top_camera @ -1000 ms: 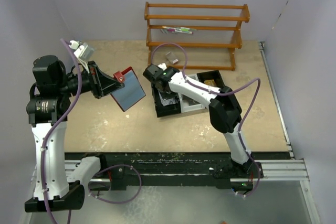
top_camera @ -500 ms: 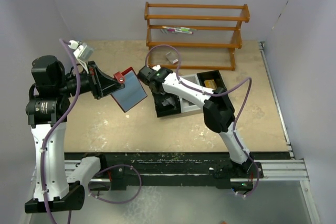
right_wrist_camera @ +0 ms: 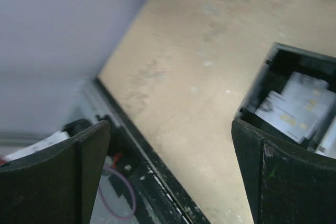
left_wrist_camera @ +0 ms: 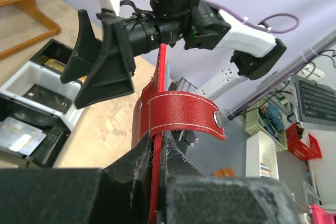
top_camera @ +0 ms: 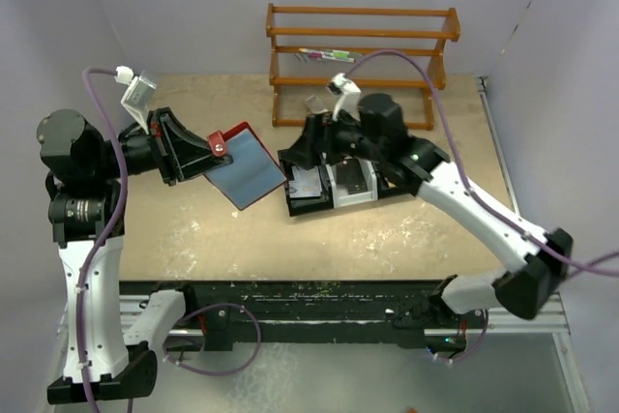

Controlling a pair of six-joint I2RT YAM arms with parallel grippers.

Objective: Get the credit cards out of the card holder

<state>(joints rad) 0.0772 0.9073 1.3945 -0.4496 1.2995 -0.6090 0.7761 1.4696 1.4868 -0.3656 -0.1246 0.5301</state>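
Observation:
My left gripper (top_camera: 198,155) is shut on the red card holder (top_camera: 244,165) and holds it in the air left of the tray, its grey-blue inner sleeve facing up. In the left wrist view the holder's edge (left_wrist_camera: 155,145) is pinched between the jaws, and its snap strap (left_wrist_camera: 181,111) curls above them. My right gripper (top_camera: 302,149) hangs open and holds nothing, just right of the holder and over the tray's left end. Several grey-silver credit cards (top_camera: 308,184) lie in the tray's black left compartment and also show as pale cards (right_wrist_camera: 296,109) past my right finger (right_wrist_camera: 283,177).
The black-and-white three-compartment tray (top_camera: 360,192) sits mid-table, with a yellow block in its far right compartment. A wooden rack (top_camera: 358,50) stands at the back. Purple cables loop over both arms. The table's front rail (right_wrist_camera: 152,166) lies in front of the tray.
The right gripper has opened wide, and its arm has swung out so that it now reaches in from the right. The left arm has shifted the card holder slightly right.

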